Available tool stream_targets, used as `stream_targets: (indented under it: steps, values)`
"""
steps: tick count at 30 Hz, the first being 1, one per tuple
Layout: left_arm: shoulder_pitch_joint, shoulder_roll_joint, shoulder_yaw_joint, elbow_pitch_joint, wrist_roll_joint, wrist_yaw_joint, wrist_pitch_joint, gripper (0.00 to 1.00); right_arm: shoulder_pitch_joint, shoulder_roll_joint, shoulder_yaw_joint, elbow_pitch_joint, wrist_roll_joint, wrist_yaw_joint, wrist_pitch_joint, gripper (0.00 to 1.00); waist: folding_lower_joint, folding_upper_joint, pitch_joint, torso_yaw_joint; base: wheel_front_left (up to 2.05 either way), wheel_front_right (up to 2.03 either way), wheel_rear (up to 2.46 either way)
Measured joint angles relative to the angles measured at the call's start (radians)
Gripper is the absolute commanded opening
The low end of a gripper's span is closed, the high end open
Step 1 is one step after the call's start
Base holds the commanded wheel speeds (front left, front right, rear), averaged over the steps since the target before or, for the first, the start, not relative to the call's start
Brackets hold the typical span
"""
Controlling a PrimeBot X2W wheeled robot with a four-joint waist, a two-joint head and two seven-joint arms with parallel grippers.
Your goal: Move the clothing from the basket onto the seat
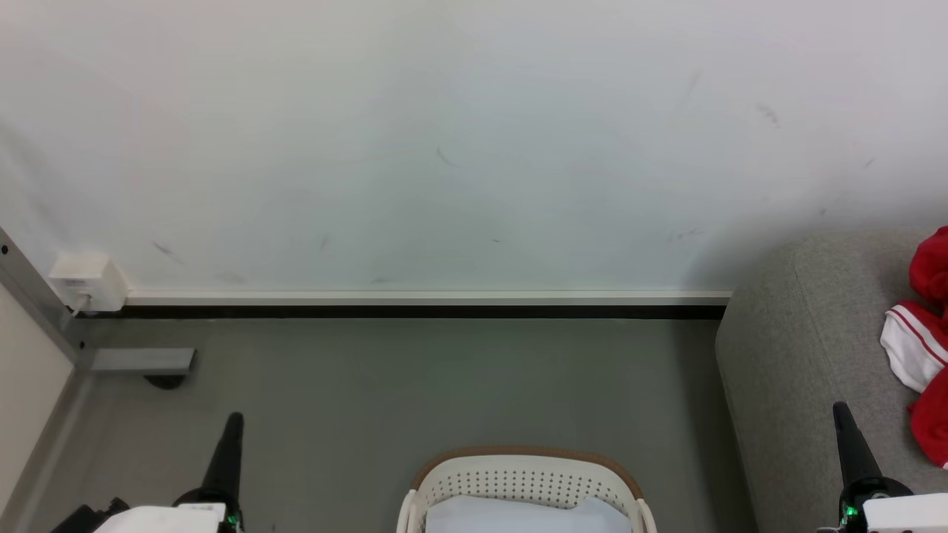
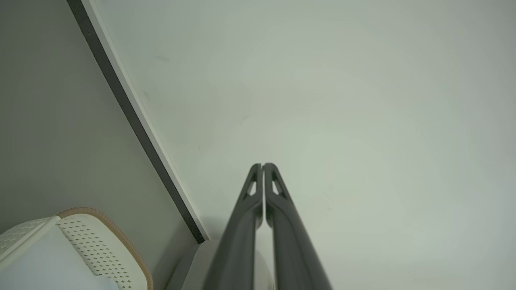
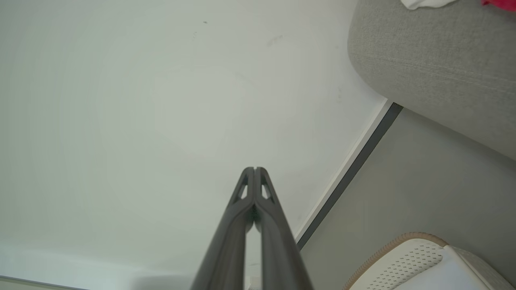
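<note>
The red and white clothing (image 1: 924,333) lies bunched on the light grey seat (image 1: 800,355) at the right of the scene, with a white, red-striped cuff on its left side. The basket (image 1: 526,474) stands on the grey floor (image 1: 407,385) in the near middle, left of the seat and apart from it, and a pale bluish-white sheet (image 1: 518,517) shows inside it. The left gripper (image 1: 235,420) rises at the near left, over bare floor. The right gripper (image 1: 839,407) rises at the near right, over the seat. Each has its two dark fingers pressed together with nothing between them. Both point toward the white wall (image 1: 444,148) and touch neither basket nor clothing. A small white box (image 1: 87,283) sits low on the wall at the far left.
</note>
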Motion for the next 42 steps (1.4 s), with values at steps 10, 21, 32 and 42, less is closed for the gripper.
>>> stream_targets:
  steps: [10, 21, 32, 42]
  values:
    - [-0.007, 0.0, 0.006, -0.002, -0.077, -0.006, 0.019, 0.0, -0.009, 0.005, -0.017, 0.0, 0.067, 0.0, 0.021, 0.0, 0.0, 0.0, 0.003, 0.007, 0.0, 0.0, 0.0]
    - [-0.018, 0.0, 0.011, -0.005, -0.152, -0.013, 0.043, 0.0, -0.016, 0.01, -0.035, -0.001, 0.136, 0.0, 0.044, 0.0, 0.0, 0.0, 0.007, 0.014, 0.0, 0.0, 0.0]
    - [-0.025, 0.0, 0.017, -0.007, -0.22, -0.018, 0.061, 0.0, -0.019, 0.015, -0.051, -0.001, 0.199, 0.0, 0.062, 0.0, 0.0, 0.0, 0.011, 0.021, 0.0, 0.0, 0.0]
    - [-0.026, 0.0, 0.018, -0.007, -0.228, -0.019, 0.062, 0.0, -0.019, 0.017, -0.053, -0.001, 0.208, 0.0, 0.067, 0.0, 0.0, 0.0, 0.011, 0.022, 0.0, 0.0, 0.0]
